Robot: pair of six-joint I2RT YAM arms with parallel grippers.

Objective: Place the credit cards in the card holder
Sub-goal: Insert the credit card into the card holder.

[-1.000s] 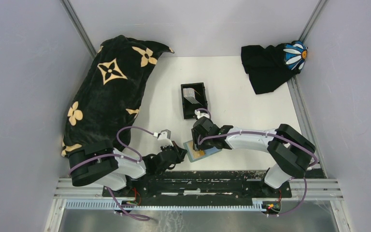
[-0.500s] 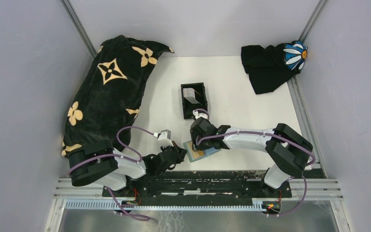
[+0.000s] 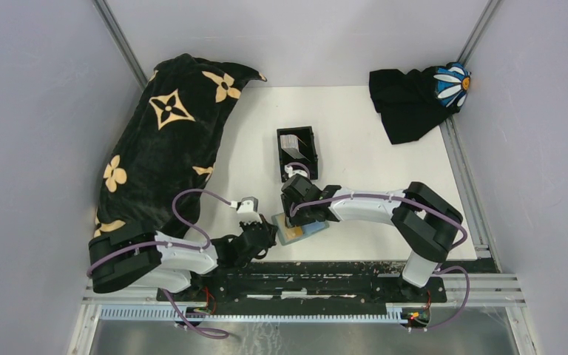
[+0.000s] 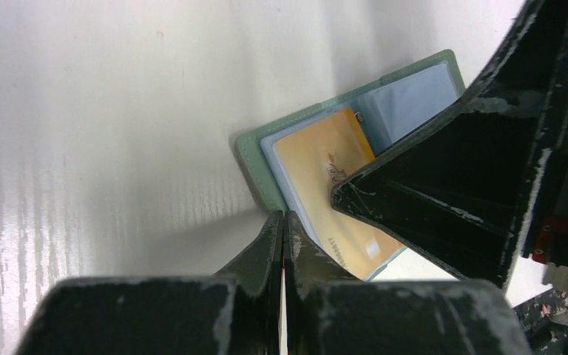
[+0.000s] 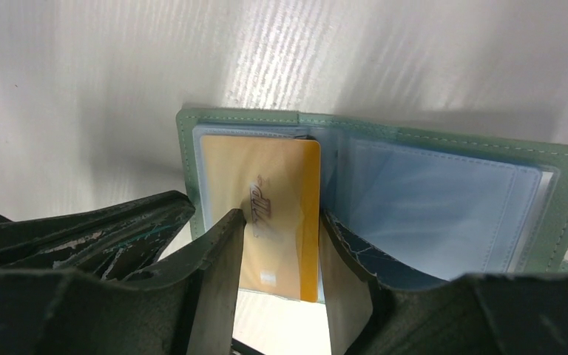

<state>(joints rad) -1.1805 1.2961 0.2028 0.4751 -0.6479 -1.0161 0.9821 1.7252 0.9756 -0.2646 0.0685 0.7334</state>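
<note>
A grey-green card wallet [image 3: 312, 228] lies open near the table's front, its clear light-blue sleeves [image 5: 429, 207] showing. A tan card [image 5: 274, 185] sits in its left sleeve and also shows in the left wrist view [image 4: 325, 170]. My right gripper [image 5: 281, 222] is open, one finger over the tan card and the other at its right edge, over the wallet [image 5: 444, 137]. My left gripper [image 4: 283, 218] is shut, its tips at the wallet's green edge [image 4: 255, 159]. The black card holder [image 3: 282, 159] stands further back with a whitish-grey card [image 3: 291, 144] inside.
A big black blanket with tan flowers [image 3: 166, 140] covers the left side. A black cloth with a white daisy [image 3: 414, 100] lies at the back right. The black base rail [image 3: 303, 277] runs along the front edge. Grey walls close in both sides.
The right gripper and the wallet have shifted a little left and back. The left gripper has moved left with them and stays at the wallet's edge.
</note>
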